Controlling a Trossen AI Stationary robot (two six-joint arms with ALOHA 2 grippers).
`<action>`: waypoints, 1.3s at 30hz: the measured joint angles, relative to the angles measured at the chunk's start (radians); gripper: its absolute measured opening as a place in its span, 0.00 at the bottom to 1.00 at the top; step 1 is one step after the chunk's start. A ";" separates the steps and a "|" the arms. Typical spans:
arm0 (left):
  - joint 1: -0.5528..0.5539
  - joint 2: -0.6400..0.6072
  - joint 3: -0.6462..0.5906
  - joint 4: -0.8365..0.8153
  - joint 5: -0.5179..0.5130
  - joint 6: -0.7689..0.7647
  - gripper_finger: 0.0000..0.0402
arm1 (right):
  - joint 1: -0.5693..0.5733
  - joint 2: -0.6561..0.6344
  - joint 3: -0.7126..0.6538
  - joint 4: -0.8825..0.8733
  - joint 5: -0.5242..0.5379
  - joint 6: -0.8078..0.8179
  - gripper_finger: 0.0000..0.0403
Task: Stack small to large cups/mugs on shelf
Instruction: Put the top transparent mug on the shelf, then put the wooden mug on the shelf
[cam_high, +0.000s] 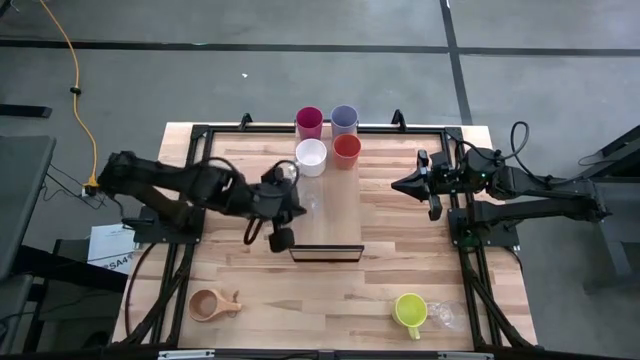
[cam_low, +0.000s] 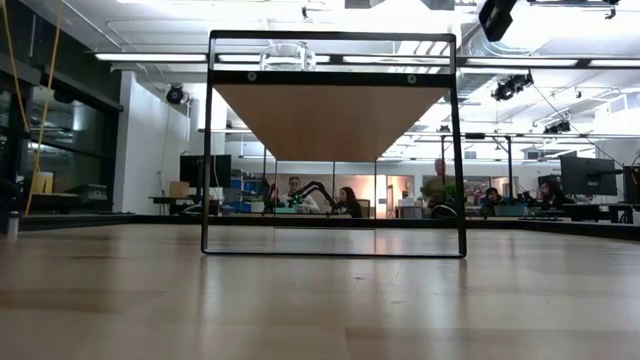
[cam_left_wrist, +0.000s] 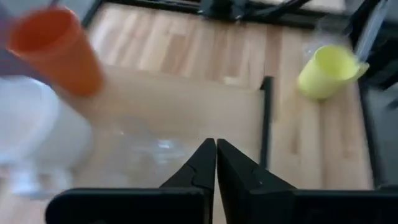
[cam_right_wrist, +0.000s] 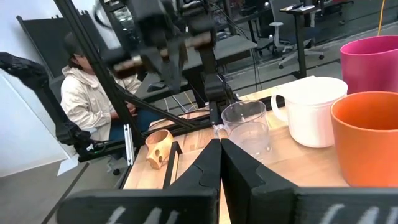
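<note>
So the clear glass (cam_right_wrist: 247, 127) looked like the tricky one here: thin, see-through and probably slick, and it'd crack if squeezed hard. I'd have pinched it across the rim wall or around the lower body, gently. It stood on the shelf (cam_high: 335, 215) just in front of the white mug (cam_high: 311, 157), with the left pincer (cam_high: 281, 238) hovering right by it, fingers pressed together and holding nothing.

The tumblers looked like light plastic, easy to nest, and fairly forgiving; grab by the rim. The white mug seemed heavier and stiffer; its handle or wall would've worked.

Count as I saw it: one magenta-red tumbler (cam_high: 309, 122), one lavender tumbler (cam_high: 345, 120), one orange tumbler (cam_high: 347, 150), one white mug, one clear glass on the shelf. Down on the tabletop (cam_high: 330, 300): one wooden handled cup (cam_high: 211, 304) and one yellow mug (cam_high: 410, 311), with something clear just beside it, maybe a second glass, couldn't tell.

The right pincer (cam_high: 433, 186) waited off at the right side, also closed and empty.
</note>
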 joint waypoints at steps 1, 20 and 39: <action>0.000 -0.032 -0.080 0.082 0.023 -0.034 0.01 | 0.000 0.000 0.000 -0.001 0.000 0.000 0.00; 0.032 -0.113 -0.571 0.556 -0.159 -0.411 0.00 | 0.000 0.001 0.000 -0.007 0.000 -0.004 0.00; 0.106 -0.188 -0.571 0.558 0.085 -0.342 0.00 | 0.000 0.001 0.000 -0.006 0.000 0.003 0.00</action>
